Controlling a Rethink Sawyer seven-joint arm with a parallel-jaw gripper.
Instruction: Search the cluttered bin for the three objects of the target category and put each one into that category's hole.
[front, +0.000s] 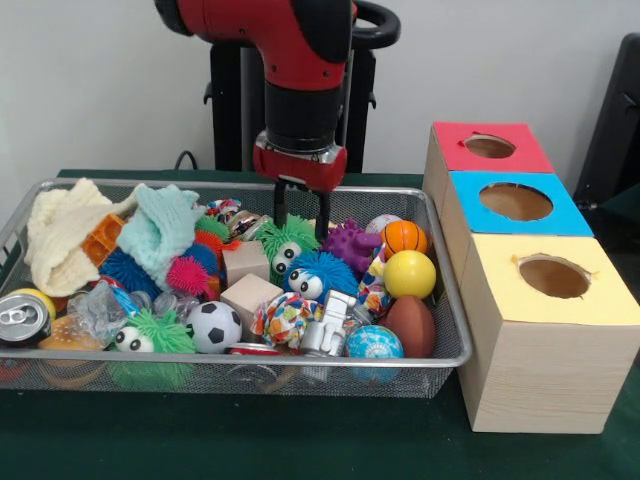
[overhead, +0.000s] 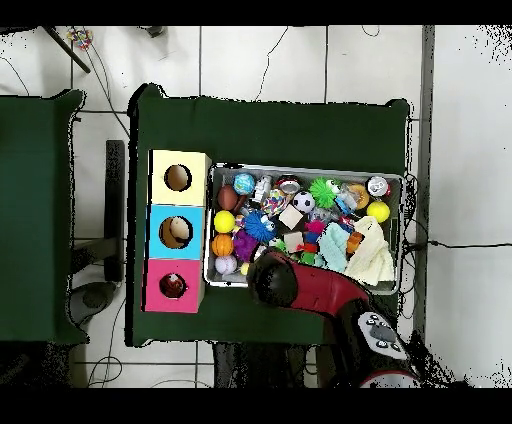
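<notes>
I can read no words, brand names, numbers or signs anywhere in either view. The silver can (front: 22, 320) at the near left corner of my wire bin (front: 440, 300) shows only its plain top, with no label legible. The three wooden boxes to the right, red-topped (front: 520, 150), blue-topped (front: 560, 205) and yellow-topped (front: 600, 290), carry bare colour around their holes and no lettering. The patterned ball (front: 285, 320) and the small globe ball (front: 375, 343) near the bin's front show print, but nothing I can make out as text.
</notes>
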